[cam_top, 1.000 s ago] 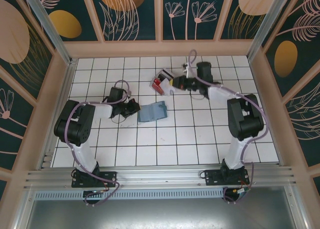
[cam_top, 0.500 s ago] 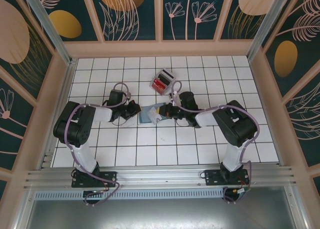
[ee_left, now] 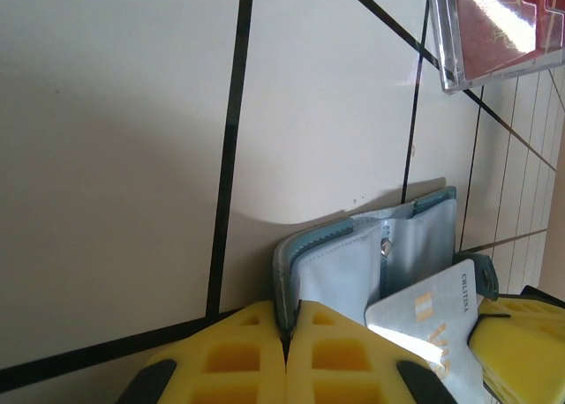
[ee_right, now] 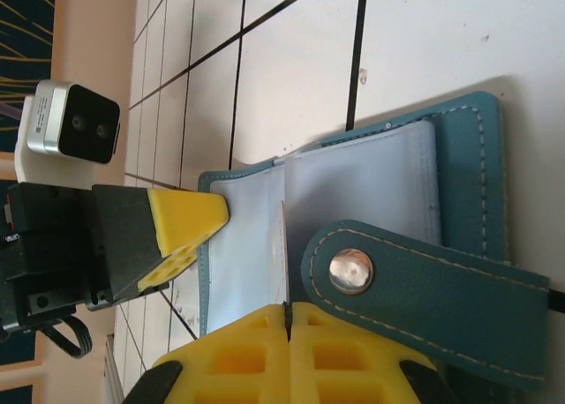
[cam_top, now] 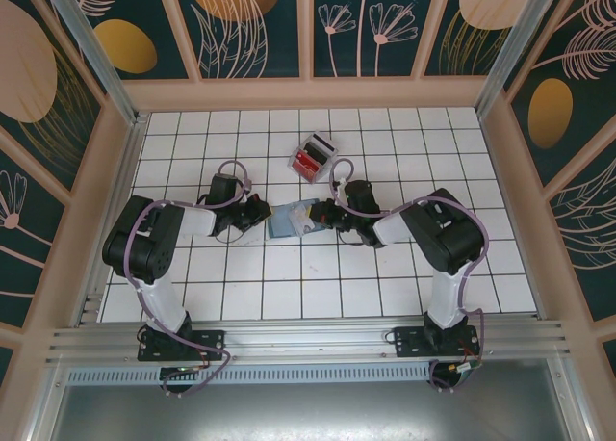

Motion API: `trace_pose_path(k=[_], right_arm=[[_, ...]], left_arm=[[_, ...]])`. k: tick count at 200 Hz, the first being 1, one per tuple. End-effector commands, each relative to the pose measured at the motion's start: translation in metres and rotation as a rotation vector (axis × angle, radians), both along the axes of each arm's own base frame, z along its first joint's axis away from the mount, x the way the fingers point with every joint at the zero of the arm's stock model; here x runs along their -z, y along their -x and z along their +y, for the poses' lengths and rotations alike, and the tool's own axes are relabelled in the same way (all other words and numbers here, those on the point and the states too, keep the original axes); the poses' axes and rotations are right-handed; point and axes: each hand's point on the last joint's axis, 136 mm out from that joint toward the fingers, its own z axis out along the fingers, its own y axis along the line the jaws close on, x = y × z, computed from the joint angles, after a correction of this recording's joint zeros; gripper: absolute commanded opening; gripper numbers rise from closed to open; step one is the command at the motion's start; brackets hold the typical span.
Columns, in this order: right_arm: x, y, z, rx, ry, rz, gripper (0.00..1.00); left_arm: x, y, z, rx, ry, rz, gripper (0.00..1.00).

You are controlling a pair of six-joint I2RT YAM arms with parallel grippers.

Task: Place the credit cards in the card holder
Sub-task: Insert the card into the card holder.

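Left gripper point(ee_left: 287, 355) noted pressed together on one edge of the card holder point(ee_left: 353, 254), which is laid open on the tiled table point(cam_top: 241, 268). Right gripper point(ee_right: 289, 320) clamped on a pale card point(ee_left: 428, 320), held over the light-blue pockets. Red cards point(ee_left: 503, 20) seen in a clear tray point(ee_left: 446, 60), apart, farther back.

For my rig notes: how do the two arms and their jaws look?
Both the left arm and right arm have black joint housings and white links, with lilac cables looping alongside. The jaws are yellow blocks with a grid of recesses, on black mounts.
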Motion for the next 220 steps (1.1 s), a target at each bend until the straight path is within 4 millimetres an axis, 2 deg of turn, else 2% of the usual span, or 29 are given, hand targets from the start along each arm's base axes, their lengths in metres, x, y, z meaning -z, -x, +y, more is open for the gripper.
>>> trace_pose_path(k=[1,34,103,172,200,220], right_arm=[[-0.002,-0.010,-0.004,0.061,-0.015,-0.021,0.00],[-0.003,-0.013,-0.006,0.080,-0.008,-0.030,0.00],[0.005,-0.011,0.015,0.028,-0.001,-0.020,0.00],[-0.008,-0.018,0.024,0.117,-0.009,-0.120,0.00],[-0.008,-0.011,0.039,0.100,-0.006,-0.126,0.00],[-0.002,0.002,0.049,0.053,0.036,-0.117,0.00]], left_arm=[[-0.003,0.006,-0.004,0.008,0.012,0.000,0.00],[-0.003,0.007,-0.005,0.007,0.018,0.001,0.00],[-0.004,0.005,-0.008,0.014,0.017,-0.001,0.00],[-0.003,0.008,-0.011,0.016,0.021,0.004,0.00],[-0.003,0.010,-0.011,0.014,0.020,0.004,0.00],[-0.003,0.010,-0.011,0.013,0.021,0.004,0.00]])
